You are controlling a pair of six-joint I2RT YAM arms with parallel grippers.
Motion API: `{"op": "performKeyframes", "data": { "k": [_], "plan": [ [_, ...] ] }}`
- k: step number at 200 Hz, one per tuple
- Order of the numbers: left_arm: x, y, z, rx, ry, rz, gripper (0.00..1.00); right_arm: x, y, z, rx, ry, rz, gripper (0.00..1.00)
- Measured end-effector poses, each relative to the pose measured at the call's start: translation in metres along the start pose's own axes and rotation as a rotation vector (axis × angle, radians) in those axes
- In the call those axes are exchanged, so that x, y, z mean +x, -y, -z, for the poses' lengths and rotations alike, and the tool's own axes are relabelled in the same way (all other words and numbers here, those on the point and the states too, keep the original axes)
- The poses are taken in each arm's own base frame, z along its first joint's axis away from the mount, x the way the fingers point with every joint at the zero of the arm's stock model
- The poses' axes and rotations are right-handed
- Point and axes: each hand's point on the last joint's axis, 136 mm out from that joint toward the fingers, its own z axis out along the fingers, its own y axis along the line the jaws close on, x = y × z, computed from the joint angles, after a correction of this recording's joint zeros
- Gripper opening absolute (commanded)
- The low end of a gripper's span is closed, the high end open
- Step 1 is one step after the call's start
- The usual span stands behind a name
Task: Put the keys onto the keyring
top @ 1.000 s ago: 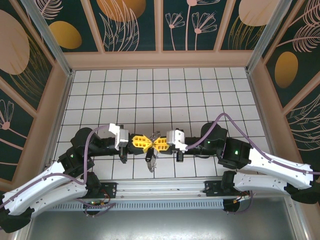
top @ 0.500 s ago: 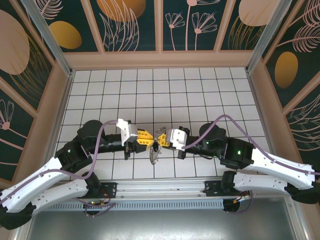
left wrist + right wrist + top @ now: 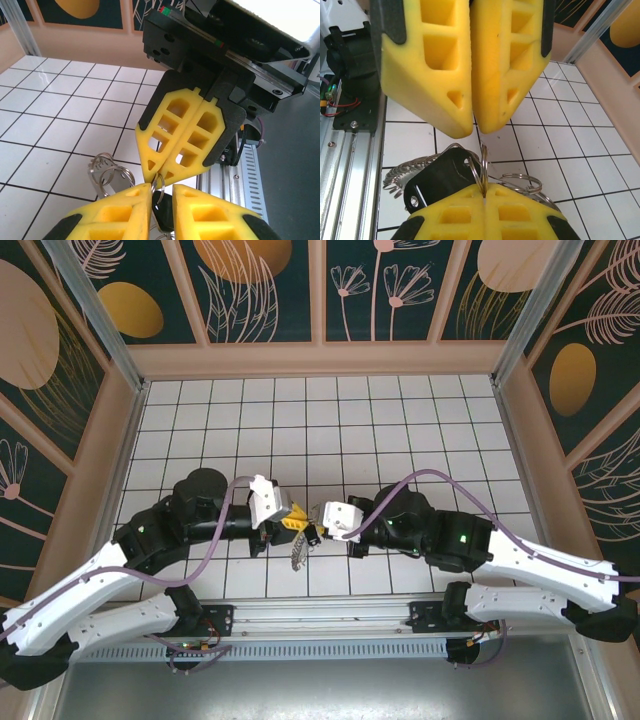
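Observation:
My two grippers meet tip to tip high over the tiled floor. My right gripper [image 3: 313, 527] [image 3: 484, 187] is shut, and a thin steel split ring [image 3: 483, 162] [image 3: 159, 182] is pinched edge-on between its yellow tips. The ring hangs with the keys [image 3: 297, 553], whose black key head [image 3: 437, 182] [image 3: 165, 214] sits just beside it. My left gripper [image 3: 298, 524] [image 3: 161, 189] is open by a narrow gap, with the ring lying in that gap. A silvery chain-like coil [image 3: 395, 177], seemingly the keyring, trails behind the black key.
More loose steel rings [image 3: 107, 172] [image 3: 520, 181] dangle beside the bunch. The aluminium rail [image 3: 320, 620] with the arm bases runs along the front edge of the tiles. Wooden walls [image 3: 125, 440] close in the tiled floor [image 3: 320, 420], which stretches away behind the grippers.
The left arm has swung inward and twisted its wrist, and its jaws have gone from shut to slightly apart. The right gripper has stayed shut on the ring and edged a little left.

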Motion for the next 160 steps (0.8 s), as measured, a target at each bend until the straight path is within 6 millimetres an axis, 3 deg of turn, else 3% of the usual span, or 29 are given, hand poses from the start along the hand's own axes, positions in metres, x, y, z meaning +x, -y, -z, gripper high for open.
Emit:
{"op": "performKeyframes", "data": {
  "k": [24,160],
  "plan": [
    [0.000,0.000,-0.001,0.002,-0.012,-0.010,0.17,-0.007,0.002,0.003,-0.001,0.015,0.011,0.00],
    [0.006,-0.002,-0.008,0.010,-0.049,-0.032,0.16,-0.002,-0.009,0.000,-0.056,-0.009,0.023,0.00]
  ]
}}
